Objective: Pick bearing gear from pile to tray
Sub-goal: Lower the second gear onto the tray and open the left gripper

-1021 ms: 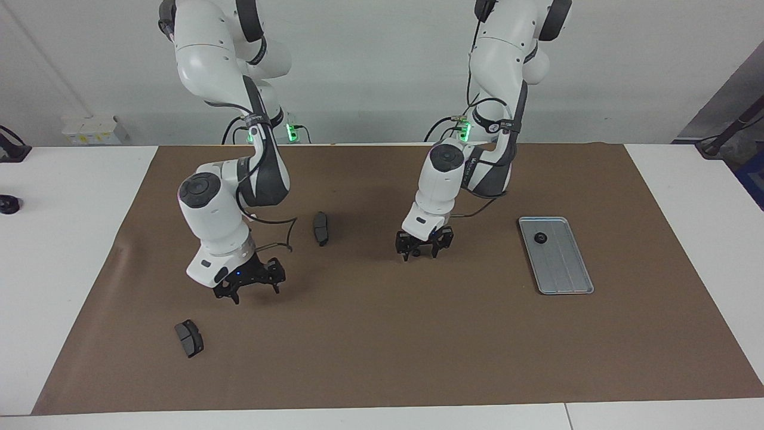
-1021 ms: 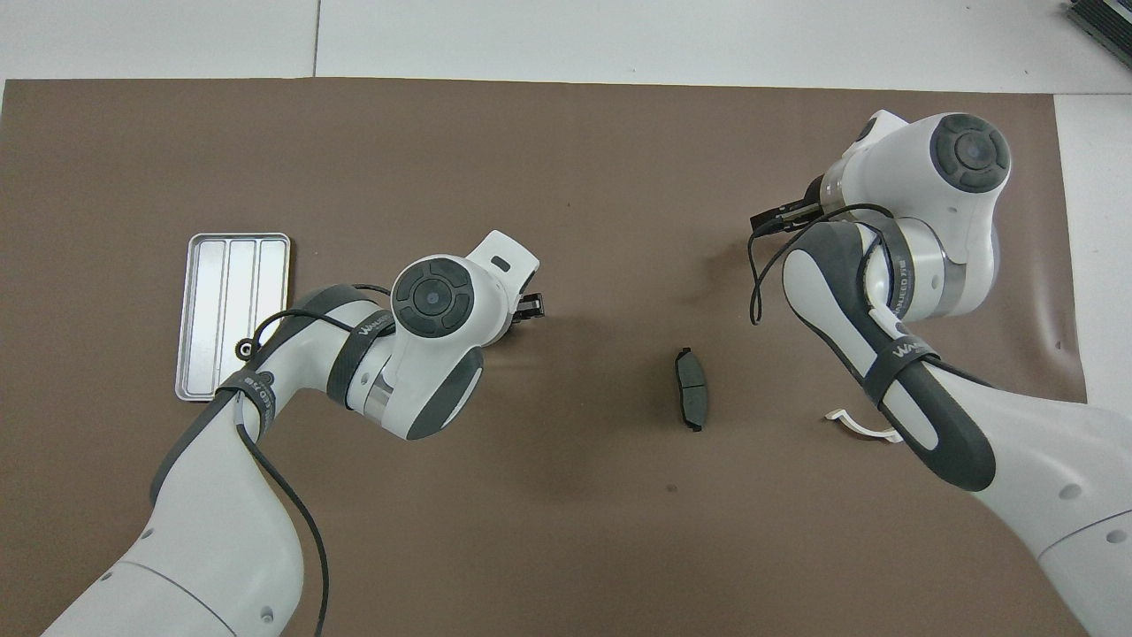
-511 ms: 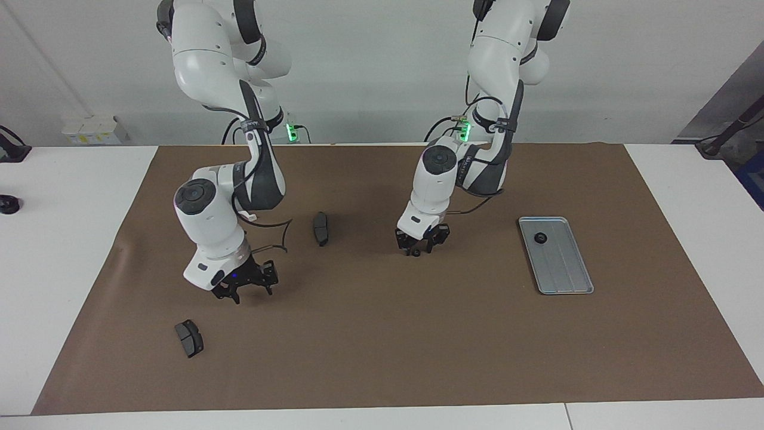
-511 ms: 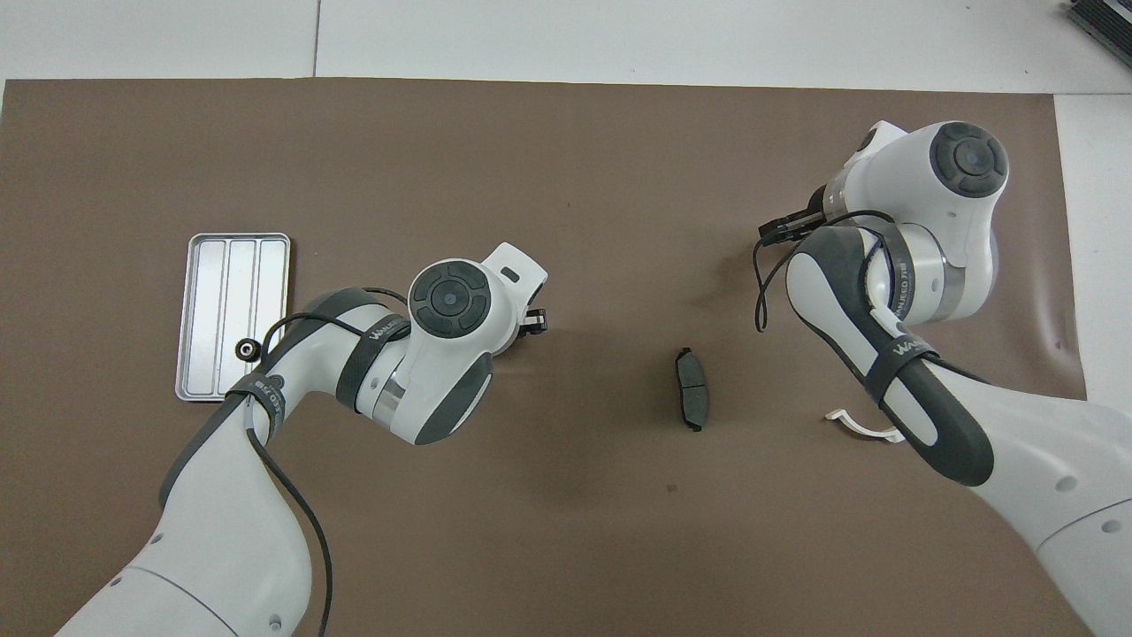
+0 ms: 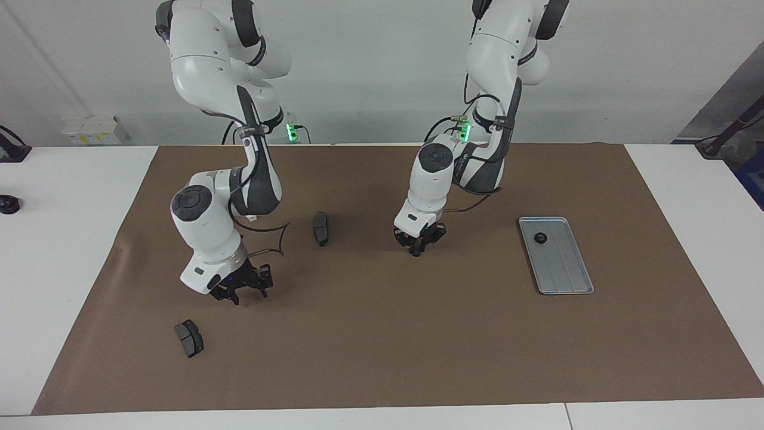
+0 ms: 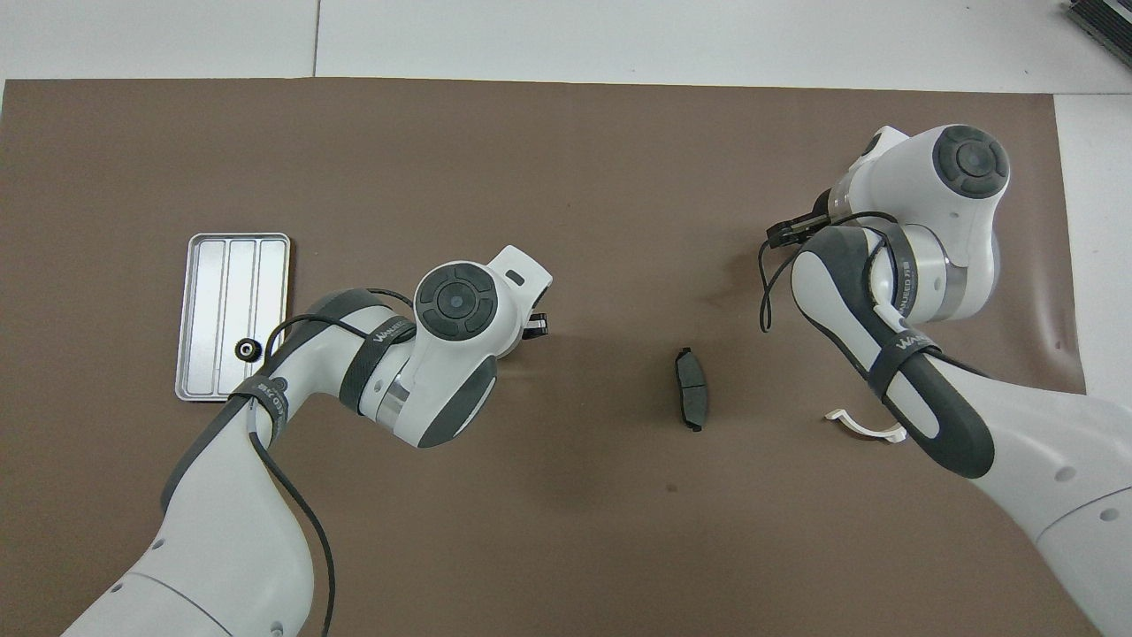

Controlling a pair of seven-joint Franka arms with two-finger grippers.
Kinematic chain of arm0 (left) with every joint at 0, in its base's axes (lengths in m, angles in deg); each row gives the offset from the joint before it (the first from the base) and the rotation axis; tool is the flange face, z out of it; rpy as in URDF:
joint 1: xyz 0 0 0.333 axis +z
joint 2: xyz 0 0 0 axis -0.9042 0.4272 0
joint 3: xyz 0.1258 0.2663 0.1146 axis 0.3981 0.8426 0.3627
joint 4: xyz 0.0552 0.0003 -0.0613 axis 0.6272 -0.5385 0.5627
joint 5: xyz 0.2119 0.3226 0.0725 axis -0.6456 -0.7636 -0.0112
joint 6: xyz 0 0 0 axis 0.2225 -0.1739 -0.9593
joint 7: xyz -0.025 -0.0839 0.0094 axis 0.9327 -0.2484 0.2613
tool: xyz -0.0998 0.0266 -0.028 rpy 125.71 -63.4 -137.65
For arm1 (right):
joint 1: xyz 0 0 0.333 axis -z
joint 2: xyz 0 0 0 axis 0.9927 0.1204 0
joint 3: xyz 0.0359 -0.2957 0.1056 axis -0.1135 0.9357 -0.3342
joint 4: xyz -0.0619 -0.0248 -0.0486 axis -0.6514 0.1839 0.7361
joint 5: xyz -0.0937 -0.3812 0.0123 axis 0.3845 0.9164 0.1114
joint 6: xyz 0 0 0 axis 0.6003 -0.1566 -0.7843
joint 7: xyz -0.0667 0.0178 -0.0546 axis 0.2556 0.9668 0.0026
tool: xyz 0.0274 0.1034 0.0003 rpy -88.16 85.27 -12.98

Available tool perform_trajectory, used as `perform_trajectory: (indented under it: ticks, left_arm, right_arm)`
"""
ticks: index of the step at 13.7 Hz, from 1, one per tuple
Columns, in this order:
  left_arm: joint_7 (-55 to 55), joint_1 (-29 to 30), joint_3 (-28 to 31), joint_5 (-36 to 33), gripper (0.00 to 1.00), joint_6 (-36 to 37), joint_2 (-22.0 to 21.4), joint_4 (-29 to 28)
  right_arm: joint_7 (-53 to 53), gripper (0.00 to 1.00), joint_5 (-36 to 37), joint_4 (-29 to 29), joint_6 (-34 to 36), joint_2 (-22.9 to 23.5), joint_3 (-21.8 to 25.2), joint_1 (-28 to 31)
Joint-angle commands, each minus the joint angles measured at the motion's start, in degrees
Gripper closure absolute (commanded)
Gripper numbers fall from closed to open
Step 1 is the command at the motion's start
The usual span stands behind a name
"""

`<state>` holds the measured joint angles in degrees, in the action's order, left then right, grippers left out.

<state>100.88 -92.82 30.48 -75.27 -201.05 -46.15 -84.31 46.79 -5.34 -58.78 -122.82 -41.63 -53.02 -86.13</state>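
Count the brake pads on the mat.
2. One brake pad lies between the two arms; the other brake pad lies farther from the robots, toward the right arm's end. Arms may hide others.

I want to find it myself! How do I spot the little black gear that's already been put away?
Find the silvery metal tray on the brown mat, toward the left arm's end of the table. The gear lies in it, at the end nearer the robots. It is small, round and black, the only thing in the tray.

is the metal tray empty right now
No, one small black gear already lies in the tray, at the end of it nearer to the robots.
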Motion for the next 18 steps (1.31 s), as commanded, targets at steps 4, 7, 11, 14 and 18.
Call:
perform_trajectory:
  ticks: [4, 7, 11, 14, 18]
  left_arm:
    - [0.2, -0.1, 1.2, -0.5, 1.00, 1.1, -0.4, 1.3]
    - [-4.5, 5.5, 1.0, -0.5, 1.00, 2.4, -7.0, 0.8]
    - [-16.4, 17.0, 0.9, -0.3, 1.00, 7.8, -12.5, 0.9]
    - [-26.6, 26.9, 0.9, 0.1, 1.00, 7.8, -12.6, 0.3]
    - [-40.1, 36.4, 0.9, 0.5, 1.00, 4.2, -13.0, -4.1]
  right_arm:
    - [-1.0, 0.33, 0.2, -4.3, 0.6, -1.2, -0.4, 1.6]
    - [-1.0, 0.34, 0.2, -4.3, 4.7, -1.7, -0.4, 1.7]
    - [-0.8, 0.38, 0.2, -3.8, 8.0, -2.4, -0.4, 1.6]
    - [-0.8, 0.45, 0.2, -4.1, 8.0, -2.5, -0.4, 1.6]
    - [-0.8, 0.53, 0.2, -4.3, 8.4, -2.7, -0.4, 1.6]
